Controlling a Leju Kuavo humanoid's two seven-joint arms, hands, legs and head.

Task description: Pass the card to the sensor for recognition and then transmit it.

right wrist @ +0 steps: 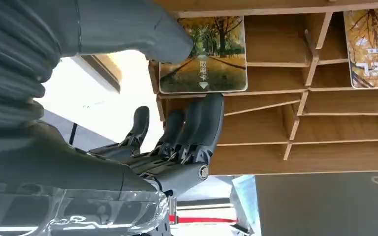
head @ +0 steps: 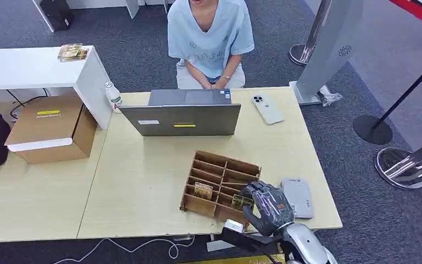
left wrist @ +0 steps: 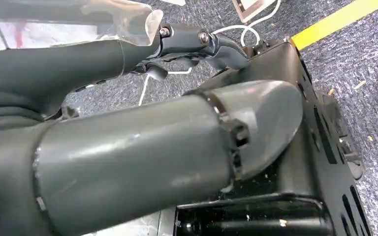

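The right hand (head: 267, 206) is seen at the front right corner of the wooden divided tray (head: 220, 187), its thumb and fingers (right wrist: 204, 123) open beside a card (right wrist: 204, 61) with an autumn-trees picture that stands in a front compartment; the left hand's state cannot be told from its wrist view. A second card (head: 203, 191) stands in a compartment nearer the tray's middle, and a grey sensor (head: 298, 197) lies just beside the tray at the right edge of the pale wooden surface (head: 143, 181). At the far edge a laptop (head: 181, 118) and a phone (head: 267, 108) are placed before a seated person (head: 210, 41), grey carpet lying around.
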